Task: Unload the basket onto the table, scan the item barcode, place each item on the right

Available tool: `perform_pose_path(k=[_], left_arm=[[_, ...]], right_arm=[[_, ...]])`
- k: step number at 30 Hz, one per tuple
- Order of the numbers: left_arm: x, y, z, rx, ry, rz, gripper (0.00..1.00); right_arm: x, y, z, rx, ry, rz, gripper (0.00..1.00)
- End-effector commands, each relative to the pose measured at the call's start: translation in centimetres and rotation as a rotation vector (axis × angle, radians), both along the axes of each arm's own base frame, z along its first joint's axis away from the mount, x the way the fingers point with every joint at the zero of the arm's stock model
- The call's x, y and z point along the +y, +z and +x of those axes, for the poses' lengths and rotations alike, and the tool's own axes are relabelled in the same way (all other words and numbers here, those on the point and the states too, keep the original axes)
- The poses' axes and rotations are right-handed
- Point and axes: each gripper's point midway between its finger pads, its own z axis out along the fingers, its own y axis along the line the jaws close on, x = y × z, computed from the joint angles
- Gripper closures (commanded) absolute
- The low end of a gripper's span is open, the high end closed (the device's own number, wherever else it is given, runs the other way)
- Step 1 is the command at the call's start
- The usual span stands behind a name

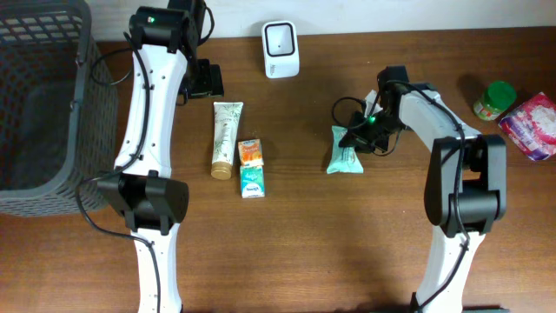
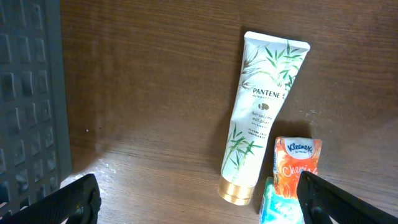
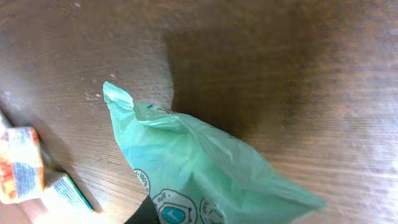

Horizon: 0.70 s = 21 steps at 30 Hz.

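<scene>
At the centre right of the overhead view, the green packet (image 1: pixel 346 156) lies on the wooden table (image 1: pixel 330 252), its upper end under the right gripper (image 1: pixel 356 136); those jaws are clamped on the packet. The right wrist view shows the packet crumpled and filling the lower middle of the frame, with a dark shadow on the wood above it; only a sliver of dark gripper part shows at the bottom edge.

At the top centre stands the white scanner (image 1: pixel 281 37), well apart from the packet, up and to the left of it.

In the upper left the left gripper (image 1: pixel 207 82) hangs over the table, jaws wide apart with nothing between them; in the left wrist view its two black fingers (image 2: pixel 74 200) show at the bottom corners of the frame. Just below it in the overhead view lies a white tube (image 1: pixel 227 137) printed with green leaves, its gold cap toward the bottom of the frame. To the right of the cap is an orange tissue pack (image 1: pixel 251 152), and below that a green-and-blue pack (image 1: pixel 252 181); the two touch end to end.

A dark grey basket (image 1: pixel 100 113) fills the left edge; at the far right a green-lidded jar (image 1: pixel 495 100) stands just beside a pink packet (image 1: pixel 532 126).
</scene>
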Motion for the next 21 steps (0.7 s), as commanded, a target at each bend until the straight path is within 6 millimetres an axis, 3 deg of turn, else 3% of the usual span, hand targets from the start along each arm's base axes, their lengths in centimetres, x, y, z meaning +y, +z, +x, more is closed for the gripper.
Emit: perform_pose_path(k=[1, 3, 6, 8, 10, 13, 18, 19, 20, 21], left_arm=[[0.2, 0.3, -0.1, -0.006, -0.011, 0.015, 0.01], [0.2, 0.3, -0.1, -0.006, -0.011, 0.015, 0.01], [0.1, 0.3, -0.1, -0.006, -0.012, 0.015, 0.01], [0.2, 0.3, -0.1, -0.006, -0.011, 0.015, 0.01], [0.2, 0.3, -0.1, -0.006, -0.011, 0.015, 0.01], [0.1, 0.3, -0.1, -0.006, -0.012, 0.015, 0.01], [0.2, 0.3, -0.1, -0.006, -0.011, 0.015, 0.01], [0.2, 0.3, -0.1, -0.006, -0.011, 0.015, 0.01], [0.2, 0.3, -0.1, -0.006, -0.011, 0.015, 0.01], [0.1, 0.3, -0.1, -0.006, -0.012, 0.015, 0.01]], right_arm=[[-2.7, -0.2, -0.1, 0.058, -0.003, -0.200, 0.90], [-5.5, 3.2, 0.8, 0.049, 0.004, -0.401, 0.96], [-9.1, 6.7, 0.9, 0.048, -0.034, -0.698, 0.96], [-11.1, 7.6, 0.3, 0.048, -0.062, -0.962, 0.95], [-11.8, 7.4, -0.4, 0.048, -0.071, -1.104, 0.96], [-11.4, 5.1, -1.8, 0.073, -0.037, -1.253, 0.94], [-7.8, 1.4, -2.4, 0.069, 0.056, -1.237, 0.86], [-6.8, 1.0, -2.6, 0.066, 0.079, -1.228, 0.73], [-5.8, 0.7, -2.9, 0.067, 0.094, -1.204, 0.70], [-4.3, 0.5, -3.2, 0.067, 0.112, -1.166, 0.52]])
